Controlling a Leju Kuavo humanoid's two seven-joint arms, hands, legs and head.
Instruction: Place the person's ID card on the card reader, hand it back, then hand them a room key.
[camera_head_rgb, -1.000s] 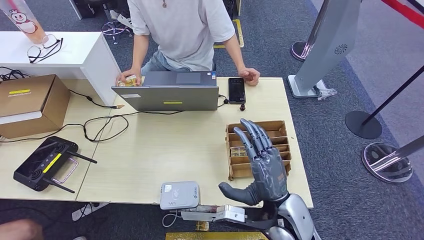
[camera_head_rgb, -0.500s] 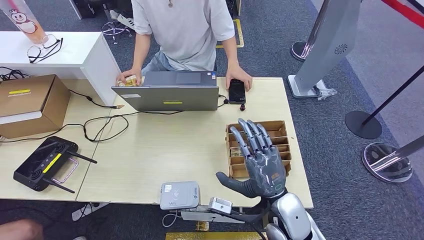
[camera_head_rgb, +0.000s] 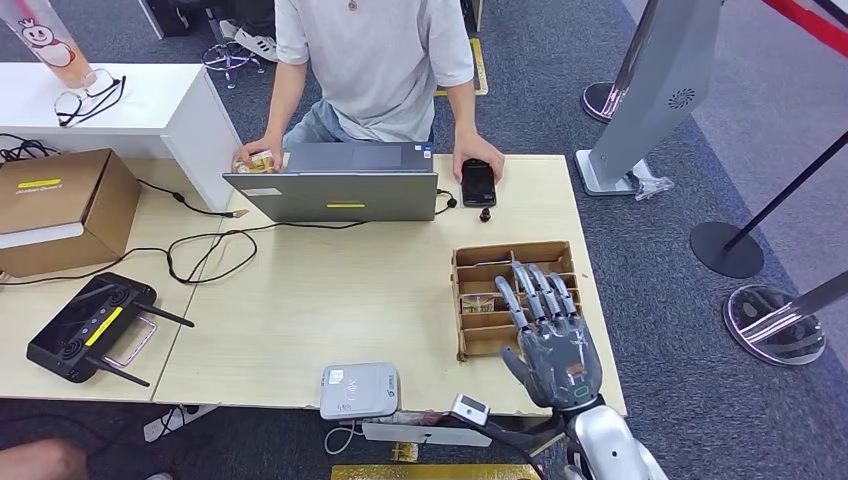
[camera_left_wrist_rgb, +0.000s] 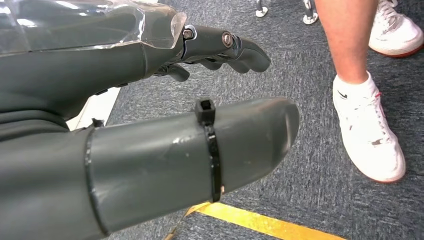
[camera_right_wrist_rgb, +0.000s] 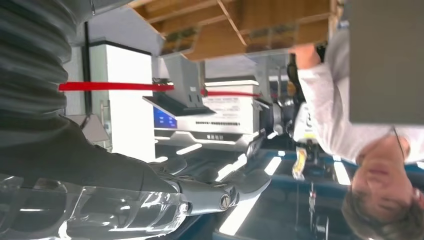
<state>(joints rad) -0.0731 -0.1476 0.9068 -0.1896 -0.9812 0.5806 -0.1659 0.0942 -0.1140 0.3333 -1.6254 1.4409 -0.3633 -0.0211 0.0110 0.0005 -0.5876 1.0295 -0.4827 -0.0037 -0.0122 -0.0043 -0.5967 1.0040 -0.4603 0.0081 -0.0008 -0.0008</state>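
The grey-white card reader (camera_head_rgb: 359, 390) lies at the table's near edge. To its right stands a slotted cardboard box (camera_head_rgb: 515, 252) with a few cards (camera_head_rgb: 478, 303) in its slots. My right hand (camera_head_rgb: 550, 340) hovers palm down over the box's near right part, fingers spread and empty; the right wrist view shows that right hand (camera_right_wrist_rgb: 150, 195) holding nothing. A person (camera_head_rgb: 375, 60) stands across the table with one hand on a black phone (camera_head_rgb: 478, 183) and the other holding a small pale thing (camera_head_rgb: 258, 160), too small to tell. My left hand (camera_left_wrist_rgb: 150, 60) hangs over the carpet, fingers apart, empty.
A grey laptop (camera_head_rgb: 345, 183) sits in front of the person, with cables trailing left. A black remote controller (camera_head_rgb: 90, 330) and a brown carton (camera_head_rgb: 60, 205) are on the left table. A kiosk (camera_head_rgb: 650, 90) and stanchion bases (camera_head_rgb: 775, 325) stand to the right. White shoes (camera_left_wrist_rgb: 370, 125) are near my left hand.
My right hand has dropped back toward me and to the right, ending low over the box's near side. The person's hand has slid onto the phone.
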